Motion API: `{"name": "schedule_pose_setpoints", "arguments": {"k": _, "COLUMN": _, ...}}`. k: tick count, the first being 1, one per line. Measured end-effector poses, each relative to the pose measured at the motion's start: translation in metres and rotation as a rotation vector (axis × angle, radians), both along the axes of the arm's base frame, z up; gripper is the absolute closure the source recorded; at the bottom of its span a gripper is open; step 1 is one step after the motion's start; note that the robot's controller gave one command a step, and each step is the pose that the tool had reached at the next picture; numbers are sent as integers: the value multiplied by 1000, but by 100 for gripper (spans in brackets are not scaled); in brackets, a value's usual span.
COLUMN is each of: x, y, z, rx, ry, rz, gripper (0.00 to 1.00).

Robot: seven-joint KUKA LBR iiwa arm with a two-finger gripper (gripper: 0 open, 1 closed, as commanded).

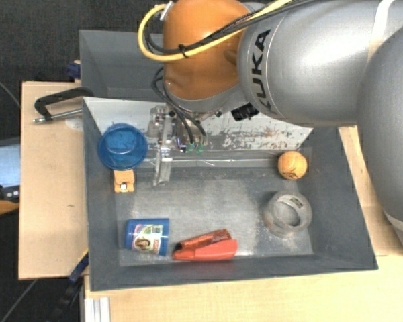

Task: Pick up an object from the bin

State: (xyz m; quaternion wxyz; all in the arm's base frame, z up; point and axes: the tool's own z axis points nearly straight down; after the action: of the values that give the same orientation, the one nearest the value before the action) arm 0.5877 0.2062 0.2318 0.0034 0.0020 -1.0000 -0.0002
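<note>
A blue round plastic cup sits in the far-left corner of the grey metal bin. Of all the things in the bin it lies closest to the robot's two-finger gripper, which hangs just beside it on the side toward the bin's middle, low below the far wall. The cup appears to stand on end with its axis pointing up toward the camera, so from above it offers a circle with no long axis to line up on (any closing direction across it should serve equally). Whether the gripper is open or closed cannot be told, and nothing is seen in its grasp. Just in front of the cup lies a small yellow block, its longer side running from far wall toward near wall. If the cup is the pick, the sound move is to shift toward the left wall, centre over the cup and descend straight, clear of block and wall. A blue labelled can and a red stapler-like tool lie along the near wall. A grey tape roll and an orange ball rest toward the right wall.
</note>
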Motion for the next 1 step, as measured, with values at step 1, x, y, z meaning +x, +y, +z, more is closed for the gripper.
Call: {"name": "schedule_pose_setpoints", "arguments": {"k": 1, "x": 2, "y": -1, "z": 5, "rx": 2, "ry": -9, "rz": -3, "gripper": 0}}
